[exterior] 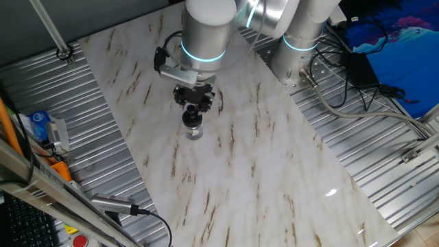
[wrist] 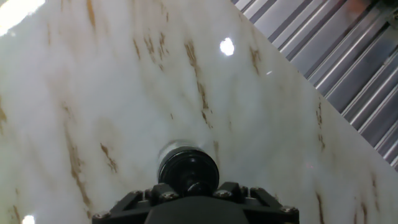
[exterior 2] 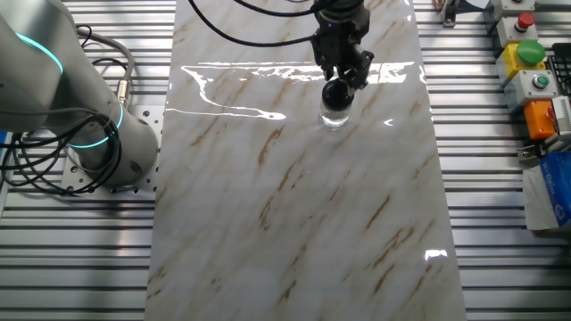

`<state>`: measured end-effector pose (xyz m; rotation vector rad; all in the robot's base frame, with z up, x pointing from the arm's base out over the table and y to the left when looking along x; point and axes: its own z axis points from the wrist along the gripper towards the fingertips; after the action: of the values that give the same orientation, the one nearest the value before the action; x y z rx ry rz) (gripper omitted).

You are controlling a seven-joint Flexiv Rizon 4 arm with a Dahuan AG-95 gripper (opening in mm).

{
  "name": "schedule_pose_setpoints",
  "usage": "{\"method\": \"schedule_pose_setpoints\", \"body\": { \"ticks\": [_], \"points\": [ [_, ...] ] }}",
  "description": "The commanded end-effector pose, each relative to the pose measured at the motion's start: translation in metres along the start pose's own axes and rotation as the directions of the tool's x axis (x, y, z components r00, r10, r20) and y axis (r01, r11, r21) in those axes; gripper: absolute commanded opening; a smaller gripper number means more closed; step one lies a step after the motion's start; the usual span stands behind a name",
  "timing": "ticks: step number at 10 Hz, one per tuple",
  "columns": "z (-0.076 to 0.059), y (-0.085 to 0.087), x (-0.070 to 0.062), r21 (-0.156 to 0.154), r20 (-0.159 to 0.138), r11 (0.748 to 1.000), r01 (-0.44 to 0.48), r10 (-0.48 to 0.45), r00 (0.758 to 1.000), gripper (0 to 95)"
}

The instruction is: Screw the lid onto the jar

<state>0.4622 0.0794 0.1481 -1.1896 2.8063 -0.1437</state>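
The jar [exterior: 194, 132] is a small clear glass cylinder standing upright on the marble table [exterior: 260, 171]. The black lid [exterior: 192, 117] sits on top of it. My gripper [exterior: 195, 108] comes straight down onto the lid and its fingers close in on it from both sides. The other fixed view shows the same stack: gripper [exterior 2: 343, 82], lid [exterior 2: 337, 93], jar [exterior 2: 334, 115]. From the hand view I look down on the round lid [wrist: 188, 167] with its small knob. A thin ring of the jar's glass [wrist: 166, 149] shows around it. The fingertips themselves are hidden by the hand.
Ribbed metal surrounds the marble top [exterior 2: 294, 223]. The arm's base [exterior 2: 107, 147] with its cables stands to one side. A button box [exterior 2: 526, 62] and small packages [exterior: 42, 127] lie off the marble.
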Motion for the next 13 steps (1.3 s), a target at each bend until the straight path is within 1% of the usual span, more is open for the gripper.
{"method": "schedule_pose_setpoints", "body": {
  "ticks": [1,2,3,4,5,6,7,11,13],
  "points": [
    [-0.0007,-0.0007,0.0015,-0.015,0.011,1.000,-0.006,0.006,1.000,38.0],
    [-0.0001,-0.0009,0.0022,-0.023,0.012,1.000,-0.016,0.016,1.000,38.0],
    [0.0012,-0.0011,0.0029,-0.033,0.009,0.999,-0.036,0.036,0.999,19.0],
    [0.0029,-0.0013,0.0035,-0.043,0.006,0.998,-0.045,0.045,0.999,19.0],
    [0.0047,-0.0015,0.0043,-0.064,0.010,0.996,-0.058,0.059,0.998,19.0],
    [0.0063,-0.0017,0.0054,-0.077,0.018,0.994,-0.071,0.073,0.997,19.0],
    [0.0067,-0.0017,0.0055,-0.085,0.021,0.993,-0.082,0.084,0.996,0.0],
    [0.0067,-0.0018,0.0055,-0.085,0.018,0.992,-0.097,0.099,0.995,0.0],
    [0.0071,-0.0017,0.0054,-0.070,0.001,0.992,-0.103,0.103,0.995,0.0]
  ]
}}
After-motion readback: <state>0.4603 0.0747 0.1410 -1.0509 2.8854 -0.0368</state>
